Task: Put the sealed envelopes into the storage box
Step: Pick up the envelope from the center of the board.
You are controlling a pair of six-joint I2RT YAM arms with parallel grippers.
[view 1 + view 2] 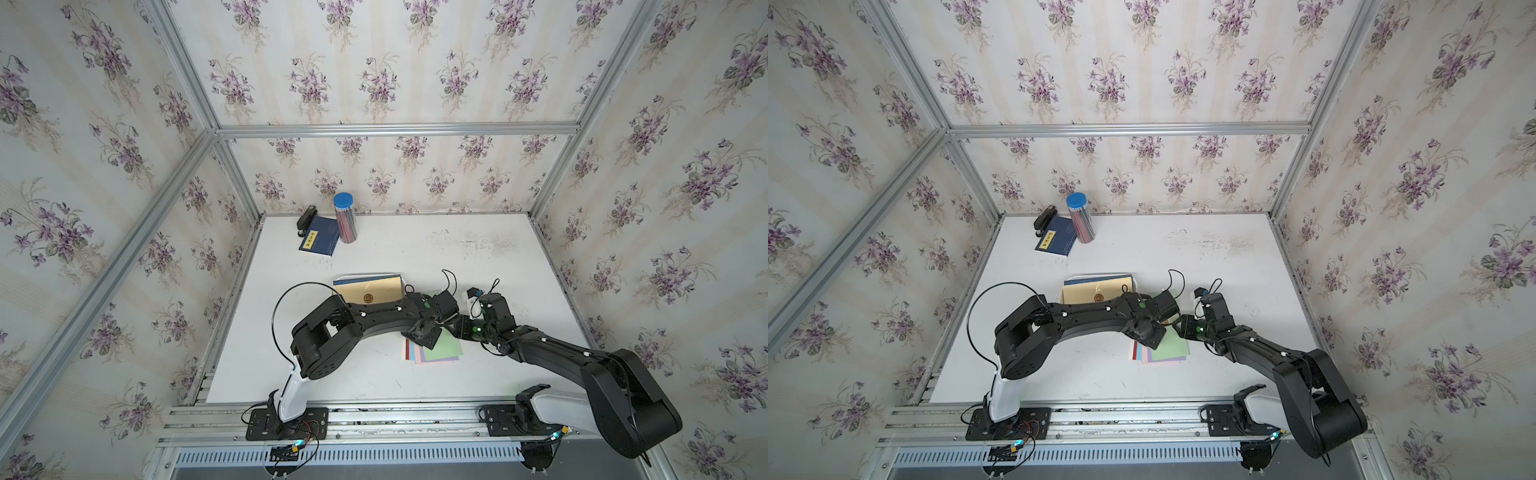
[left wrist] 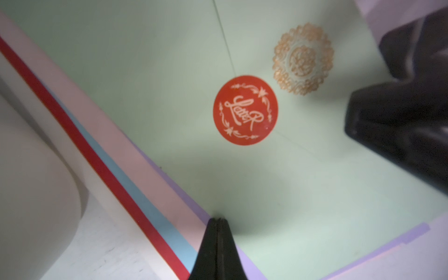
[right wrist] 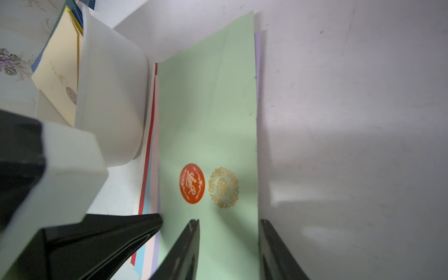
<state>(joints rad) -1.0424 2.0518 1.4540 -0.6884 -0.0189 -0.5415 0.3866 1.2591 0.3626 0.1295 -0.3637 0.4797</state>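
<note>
near the middle of the table [image 1: 478, 257], a fanned stack of envelopes [image 1: 432, 357], lying flat, green envelope [image 1: 446, 347] on top, with lilac, pink, blue and red edges peeking out below. on the green face, a round red seal [image 2: 245, 110] with white script and, just beside it, a gold lace-like roundel [image 2: 303, 57]. just beside the stack, toward the far left, the box [image 1: 345, 277], partly hidden by the left arm; holds a tan envelope [image 1: 374, 289] with a round seal, which sticks up past the rim in the right wrist view, and shows a blue edge under it. above the stack, both arms meeting. left gripper [image 2: 218, 232] pinched tight, nothing seen between the tips, tips down at the rim of the green envelope where lilac shows; touching or just above, cannot tell. right gripper [image 3: 230, 242] partway apart, holding nothing: one finger over the green face, the other at its outer long edge, paper flat between them; contact with the paper unclear. in the right wrist view, the left gripper's tip at the opposite edge of the stack, on the box side. at the far left corner of the table, well apart from all this: a navy booklet [image 1: 320, 241], a blue-lidded tube [image 1: 345, 220] upright just beside it, and a black stapler [image 1: 304, 219] behind.
</note>
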